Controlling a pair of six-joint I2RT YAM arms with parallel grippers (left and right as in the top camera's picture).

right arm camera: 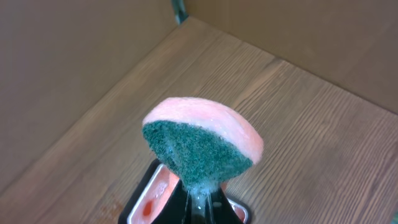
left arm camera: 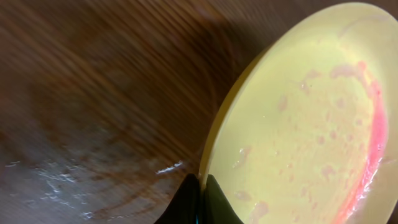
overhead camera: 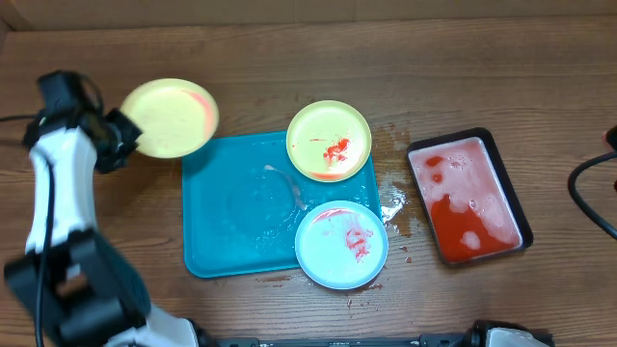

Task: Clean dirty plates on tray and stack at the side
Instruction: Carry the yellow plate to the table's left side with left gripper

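A yellow-green plate [overhead camera: 170, 118] hangs over the wood left of the turquoise tray [overhead camera: 231, 226], and my left gripper [overhead camera: 132, 138] is shut on its left rim. In the left wrist view the black fingertips [left arm camera: 202, 185] pinch that rim, and the plate [left arm camera: 305, 124] carries pale pink smears with a red streak at its right edge. A second yellow-green plate [overhead camera: 329, 141], smeared red, rests on the tray's far right corner. A pale blue plate [overhead camera: 341, 245] with red smears lies at its near right corner. My right gripper [right arm camera: 200, 193] is shut on a pink sponge with a green pad [right arm camera: 202, 146].
A black tray of red liquid [overhead camera: 468, 198] stands right of the turquoise tray, and it shows below the sponge [right arm camera: 155, 190] in the right wrist view. Wet splashes dot the wood between both trays [overhead camera: 395, 207]. A black cable [overhead camera: 593, 193] loops at the right edge.
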